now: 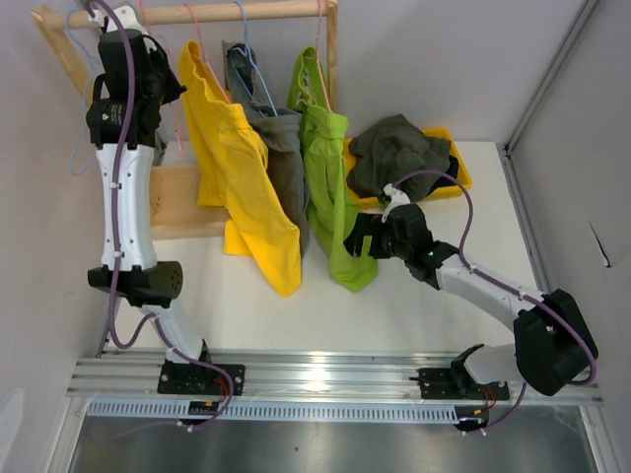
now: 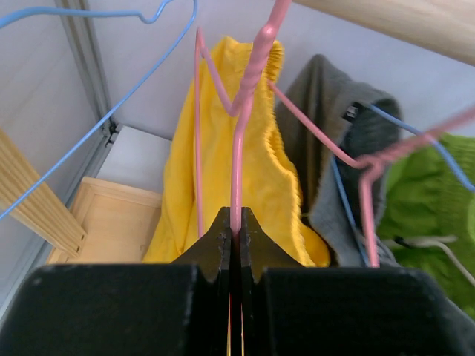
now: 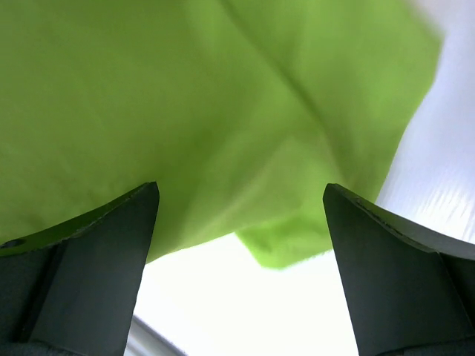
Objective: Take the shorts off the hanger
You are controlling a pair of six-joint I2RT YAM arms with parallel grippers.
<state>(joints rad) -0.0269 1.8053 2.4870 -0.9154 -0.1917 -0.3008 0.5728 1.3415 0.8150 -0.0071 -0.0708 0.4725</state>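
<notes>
Yellow shorts (image 1: 242, 177), mid grey shorts (image 1: 284, 148) and lime green shorts (image 1: 330, 187) hang on wire hangers from the wooden rod (image 1: 266, 12). Dark olive-grey shorts (image 1: 399, 153) lie in the yellow bin (image 1: 461, 166). A bit of navy cloth shows beside them. My left gripper (image 2: 236, 216) is up by the rod (image 1: 170, 91), shut on the stem of an empty pink hanger (image 2: 239, 141), left of the one that carries the yellow shorts (image 2: 223, 170). My right gripper (image 1: 357, 236) is open, its jaws wide apart at the lower hem of the lime green shorts (image 3: 185, 111), not closed on it.
The rack's wooden base (image 1: 177, 197) sits on the table under the clothes. An empty blue hanger (image 2: 89, 126) hangs left of the pink one. A third pink hanger (image 2: 371, 193) and a blue one (image 2: 338, 185) hold the other shorts. Walls stand close left and right.
</notes>
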